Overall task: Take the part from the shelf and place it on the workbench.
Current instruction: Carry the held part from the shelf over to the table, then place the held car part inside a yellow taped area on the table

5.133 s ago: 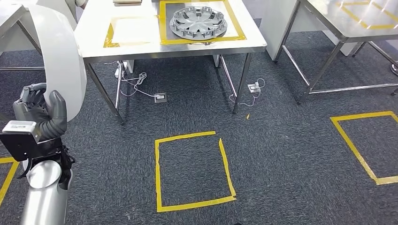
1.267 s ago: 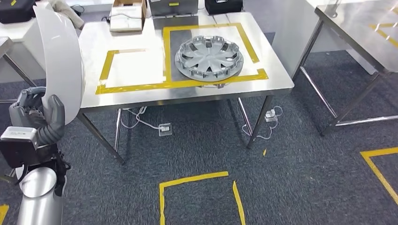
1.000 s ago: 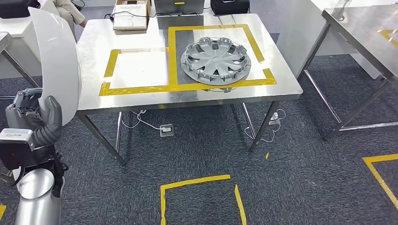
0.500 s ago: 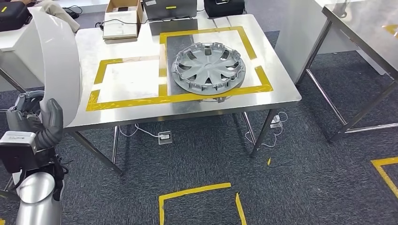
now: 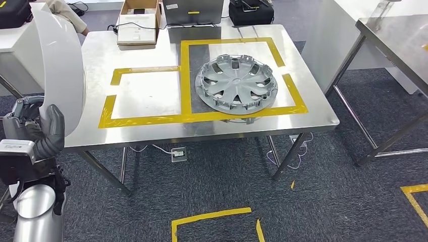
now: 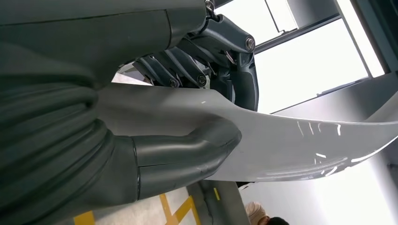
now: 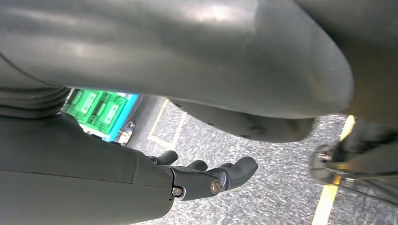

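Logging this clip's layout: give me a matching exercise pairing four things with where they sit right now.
Things:
1. hubcap
2. white panel
3. cardboard box
4. left taped square

Places:
A. held upright by the left robot hand
B. far edge of the workbench
C. right taped square
D. holds nothing

Pairs: 1-C, 2-A, 3-B, 4-D

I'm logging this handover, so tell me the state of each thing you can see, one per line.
White curved part: held upright in the left hand, not yet on the workbench.
Left hand: grips the part's lower edge.
Right hand: holds nothing, fingers apart.
Wheel cover: lying flat in the larger taped square.
Smaller taped square: unoccupied.
Cardboard box: open.
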`<state>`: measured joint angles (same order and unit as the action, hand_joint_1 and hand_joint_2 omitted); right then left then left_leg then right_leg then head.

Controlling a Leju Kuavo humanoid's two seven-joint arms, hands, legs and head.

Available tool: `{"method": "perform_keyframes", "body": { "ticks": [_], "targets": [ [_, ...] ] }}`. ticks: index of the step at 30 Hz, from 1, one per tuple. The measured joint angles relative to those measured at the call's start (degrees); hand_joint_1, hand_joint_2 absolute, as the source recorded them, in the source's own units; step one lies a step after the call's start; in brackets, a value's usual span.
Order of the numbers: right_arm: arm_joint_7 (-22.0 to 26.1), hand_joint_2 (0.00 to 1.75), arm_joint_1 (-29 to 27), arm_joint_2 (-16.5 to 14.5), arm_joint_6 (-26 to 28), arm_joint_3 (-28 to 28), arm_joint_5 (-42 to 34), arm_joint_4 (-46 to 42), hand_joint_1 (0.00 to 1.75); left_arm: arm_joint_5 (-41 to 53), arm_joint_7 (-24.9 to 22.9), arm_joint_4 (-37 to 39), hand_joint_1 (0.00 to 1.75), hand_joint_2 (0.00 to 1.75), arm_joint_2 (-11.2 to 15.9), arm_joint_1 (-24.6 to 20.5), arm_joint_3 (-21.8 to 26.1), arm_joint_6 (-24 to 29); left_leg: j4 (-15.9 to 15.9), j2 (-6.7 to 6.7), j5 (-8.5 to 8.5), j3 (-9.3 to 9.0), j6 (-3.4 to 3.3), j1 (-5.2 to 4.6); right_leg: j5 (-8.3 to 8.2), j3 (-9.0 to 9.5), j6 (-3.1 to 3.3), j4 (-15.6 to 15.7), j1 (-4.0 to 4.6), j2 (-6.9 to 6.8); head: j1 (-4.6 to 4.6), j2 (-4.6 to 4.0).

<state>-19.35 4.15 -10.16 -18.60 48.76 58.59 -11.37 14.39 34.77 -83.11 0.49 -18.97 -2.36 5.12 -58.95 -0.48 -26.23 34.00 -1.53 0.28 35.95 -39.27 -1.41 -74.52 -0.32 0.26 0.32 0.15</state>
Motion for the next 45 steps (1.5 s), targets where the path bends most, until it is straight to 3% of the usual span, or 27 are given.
{"method": "perform_keyframes", "body": {
  "ticks": [1, 2, 4, 5, 6, 7, 10, 11, 12, 14, 16, 17, 19, 21, 22, 25, 27, 30, 31, 32, 34, 36, 39, 45],
  "targets": [
    [-0.01, 0.0, -0.08, 0.0, -0.04, 0.05, -0.13, 0.0, 0.0, 0.02, -0.02, 0.01, 1.75, 1.75, 0.0, 0.04, 0.0, -0.07, -0.01, -0.07, -0.49, -0.55, 0.06, 0.0, -0.1, -0.99, -0.07, 0.2, -0.02, 0.0, 0.01, 0.0],
    [-0.01, 0.0, -0.14, 0.02, -0.15, 0.12, -0.32, 0.0, 0.0, 0.02, -0.03, 0.01, 1.75, 1.75, -0.01, 0.05, 0.0, -0.08, -0.01, -0.13, -1.02, -1.23, 0.17, 0.0, -1.56, -1.07, -0.03, 2.22, -0.03, -0.01, 0.03, 0.0],
    [0.0, 0.0, -0.19, 0.1, -0.63, 0.43, -0.9, 0.0, 0.0, 0.06, -0.04, 0.02, 1.75, 1.75, -0.01, 0.03, 0.0, -0.09, -0.05, -0.14, -2.14, -2.5, 0.53, -0.04, -7.49, 0.48, 0.43, 9.54, 0.05, -0.07, 0.04, 0.0],
    [0.07, 0.0, -0.18, 0.14, -0.92, 0.65, -1.2, 0.0, 0.0, 0.08, -0.05, 0.03, 1.75, 1.75, -0.01, 0.01, 0.01, -0.1, -0.06, -0.18, -2.64, -2.95, 0.79, -0.11, -9.49, 1.2, 0.75, 12.5, 0.18, -0.14, 0.04, 0.0],
    [0.14, 0.0, -0.17, 0.17, -1.18, 0.87, -1.48, 0.0, 0.0, 0.1, -0.1, 0.03, 1.75, 1.75, 0.0, -0.01, 0.02, -0.12, 0.02, -0.19, -3.12, -3.22, 1.12, -0.18, -10.82, 1.73, 1.1, 14.42, 0.31, -0.2, 0.01, -0.01],
    [0.15, 0.0, -0.18, 0.17, -1.35, 1.08, -1.72, 0.0, 0.0, 0.1, -0.13, 0.03, 1.75, 1.75, 0.01, -0.02, 0.02, -0.14, -0.17, -0.23, -3.34, -3.49, 1.48, -0.25, -11.11, 2.0, 1.44, 15.26, 0.4, -0.21, 0.01, -0.01],
    [-0.64, 0.0, -0.19, 0.17, -1.52, 1.61, -2.4, 0.0, 0.0, 0.1, -0.12, -0.13, 1.75, 1.75, 0.1, -0.08, 0.06, -0.16, -1.28, -0.17, -3.9, -4.2, 2.57, -0.25, -10.63, 3.67, 2.59, 15.72, 0.19, -0.18, -0.09, 0.0],
    [-0.89, 0.0, -0.14, 0.17, -1.54, 1.83, -2.59, 0.0, 0.0, 0.13, -0.09, -0.2, 1.75, 1.75, 0.15, -0.16, 0.08, -0.16, -2.94, -0.07, -4.49, -3.49, 2.88, -0.2, -10.38, 4.35, 2.97, 15.8, 0.09, -0.19, -0.2, 0.0],
    [-0.95, 0.0, -0.09, 0.17, -1.55, 2.02, -2.73, 0.0, 0.0, 0.15, -0.1, -0.26, 1.75, 1.75, 0.22, -0.17, 0.1, -0.15, -5.78, 0.03, -5.48, -1.94, 3.12, -0.12, -10.04, 4.92, 3.24, 15.87, 0.03, -0.18, -0.3, 0.0],
    [-0.89, 0.0, -0.05, 0.17, -1.57, 2.33, -2.83, 0.0, 0.0, 0.25, -0.17, -0.3, 1.75, 1.75, 0.34, -0.03, 0.15, -0.14, -13.18, 0.11, -8.21, 2.81, 3.48, -0.03, -9.11, 5.81, 3.5, 15.87, 0.02, -0.13, -0.42, 0.0],
    [-0.89, 0.0, -0.16, 0.17, -1.57, 2.52, -2.81, 0.0, 0.0, 0.34, -0.22, -0.3, 1.75, 1.75, 0.42, 0.2, 0.17, -0.14, -16.31, 0.13, -9.15, 6.06, 3.57, 0.0, -8.09, 6.94, 3.46, 15.86, 0.02, -0.08, -0.41, 0.0],
    [-0.95, 0.0, -0.2, 0.17, -1.57, 2.57, -2.8, 0.0, 0.0, 0.37, -0.22, -0.31, 1.75, 1.75, 0.46, 0.24, 0.17, -0.14, -14.85, 0.14, -7.84, 6.25, 3.52, 0.0, -7.5, 7.7, 3.4, 15.86, 0.0, -0.06, -0.42, 0.0],
    [-1.03, 0.0, -0.24, 0.16, -1.49, 2.61, -2.75, 0.0, 0.0, 0.59, -0.22, -0.31, 1.75, 1.75, 0.56, 0.26, 0.17, -0.06, -7.62, 0.19, -2.23, 4.76, 3.24, 0.01, -6.19, 9.34, 3.11, 15.85, -0.01, -0.02, -0.43, 0.0],
    [-0.89, 0.0, -0.16, 0.17, -0.84, 2.61, -2.44, 0.0, 0.0, 1.46, -0.28, -0.22, 1.75, 1.75, 0.68, 0.28, 0.22, 0.64, -2.03, 0.28, 1.33, 3.49, 2.73, -0.13, -4.92, 10.38, 2.52, 15.65, 0.12, 0.09, -0.45, 0.0],
    [-0.8, 0.0, -0.14, 0.17, -0.24, 2.62, -2.16, 0.0, 0.0, 2.13, -0.4, -0.12, 1.75, 1.75, 0.74, 0.32, 0.29, 1.31, -1.06, 0.27, 1.81, 3.27, 2.4, -0.16, -4.5, 10.71, 2.14, 15.49, 0.2, 0.11, -0.46, 0.0],
    [-0.8, 0.0, -0.05, 0.2, 1.2, 2.62, -1.68, 0.0, 0.0, 3.93, -0.87, 0.38, 1.75, 1.75, 0.91, 0.05, 0.83, 3.51, -0.93, 0.04, 1.0, 2.2, 1.31, 0.02, -3.87, 11.03, 1.2, 14.35, 0.32, 0.06, -0.37, 0.0],
    [-0.98, 0.0, 0.1, 0.22, 1.03, 2.64, -1.97, 0.0, 0.0, 5.78, -0.75, 1.3, 1.75, 1.75, 1.15, -0.64, 1.48, 5.33, -0.87, -0.03, 0.44, 1.31, 0.77, 0.18, -2.93, 8.79, 0.64, 10.45, 0.2, 0.0, -0.25, 0.0],
    [-1.02, 0.0, 0.18, 0.22, 0.31, 2.95, -2.68, 0.0, 0.0, 13.86, 0.38, 5.7, 1.75, 1.75, 2.19, -2.37, 2.24, 11.67, -0.89, -0.08, -0.48, 0.43, 0.45, 0.17, 0.26, 1.67, 0.14, 1.27, 0.06, -0.03, -0.11, 0.0],
    [-1.03, 0.0, 0.16, 0.22, 0.3, 3.13, -2.77, 0.0, 0.0, 17.69, 0.83, 8.43, 1.75, 1.75, 2.72, -3.3, 2.48, 14.89, -0.89, -0.16, -0.89, 0.01, 0.49, 0.16, 0.54, -0.07, 0.19, 0.15, 0.06, -0.03, -0.09, 0.0],
    [-1.03, 0.0, 0.14, 0.22, 0.39, 3.32, -2.75, 0.0, 0.0, 21.81, 1.14, 11.76, 1.75, 1.75, 3.3, -4.5, 2.69, 18.64, -0.89, -0.24, -1.35, -0.51, 0.6, 0.16, -0.43, -0.94, 0.35, 0.89, 0.07, -0.03, -0.07, 0.0],
    [-1.03, 0.0, 0.12, 0.23, 0.67, 3.55, -2.51, 0.0, 0.0, 29.68, 0.91, 19.52, 1.75, 1.75, 4.39, -7.75, 2.93, 26.19, -0.88, -0.33, -2.27, -1.66, 0.91, 0.17, -6.14, -0.28, 0.89, 7.09, 0.09, -0.07, -0.05, 0.0],
    [-0.93, 0.0, 0.14, 0.24, 0.95, 3.59, -2.06, 0.0, 0.0, 38.2, -1.47, 27.85, 1.75, 1.75, 5.34, -11.62, 3.03, 31.88, -0.96, -0.45, -3.03, -2.36, 1.43, 0.02, -10.14, 0.86, 1.46, 12.74, 0.33, -0.13, -0.08, 0.0],
    [-0.91, 0.0, 0.17, 0.24, 1.17, 3.59, -1.42, 0.0, 0.0, 51.18, -6.46, 36.92, 1.75, 1.75, 6.23, -15.84, 3.62, 34.4, -1.05, -0.55, -3.39, -2.71, 2.1, -0.17, -11.3, 1.39, 1.89, 14.34, 0.43, -0.03, -0.11, 0.0],
    [-1.03, 0.0, 0.22, 0.24, 1.36, 3.59, -0.85, 0.0, 0.0, 63.17, -12.32, 46.23, 1.75, 1.75, 6.24, -20.44, 4.46, 34.53, 0.38, -0.3, -3.63, -3.72, 1.79, -0.2, -11.3, 1.62, 2.48, 14.57, 0.41, 0.67, -0.19, 0.0]
  ]
}}
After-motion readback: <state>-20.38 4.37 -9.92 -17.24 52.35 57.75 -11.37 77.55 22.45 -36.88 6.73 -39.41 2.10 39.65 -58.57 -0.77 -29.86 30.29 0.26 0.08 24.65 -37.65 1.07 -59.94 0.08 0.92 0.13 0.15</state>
